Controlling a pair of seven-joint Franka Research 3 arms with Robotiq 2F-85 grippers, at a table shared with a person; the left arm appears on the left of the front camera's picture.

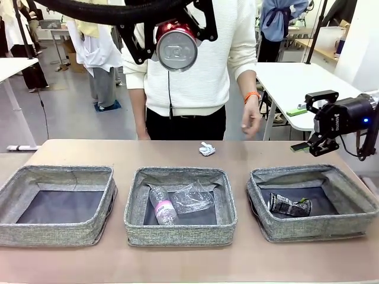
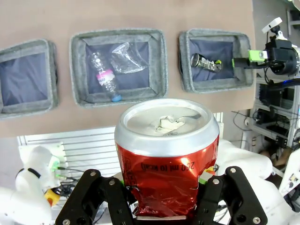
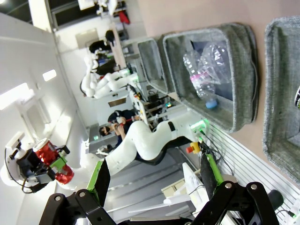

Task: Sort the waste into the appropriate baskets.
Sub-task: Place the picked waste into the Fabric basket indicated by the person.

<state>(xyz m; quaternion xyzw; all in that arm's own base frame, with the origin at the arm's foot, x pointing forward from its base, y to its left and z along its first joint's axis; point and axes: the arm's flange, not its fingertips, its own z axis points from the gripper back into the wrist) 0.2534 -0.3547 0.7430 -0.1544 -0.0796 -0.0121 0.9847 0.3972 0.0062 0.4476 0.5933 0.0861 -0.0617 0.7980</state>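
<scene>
High above the middle of the worktop [image 1: 177, 266], your left gripper [image 1: 174, 38] pinches the red soda can [image 1: 176, 48] across its body. In the left wrist view the thin red wall is creased and dented between the black fingers [image 2: 112, 197], and the round silver lid shows its punched opening.

Your right gripper [image 1: 309, 124] hangs over the worktop's right edge, just beyond the right-hand basket [image 1: 308, 171], with its jaws spread wide and nothing between them.

Three rectangular, low-walled baskets of coarse grey woven fabric with smooth dark linings stand in a row along the near edge.
- **The left basket** [image 1: 59, 171] shows only its lining.
- **The middle basket** [image 1: 177, 173] holds the clear plastic bottle [image 1: 161, 207], ribbed and wearing a pink label, lying beside the crumpled clear plastic cup [image 1: 192, 198]. The two touch.
- **The right-hand basket** holds the crushed dark can [image 1: 288, 205], flattened and shiny, lying on its side.

The crumpled white paper wad [image 1: 206, 149] sits on the bare brown worktop near the far edge, behind the middle basket and apart from it. A person in a ribbed white jumper stands at that far edge, one hand [image 1: 251, 124] hanging loosely above the table.
</scene>
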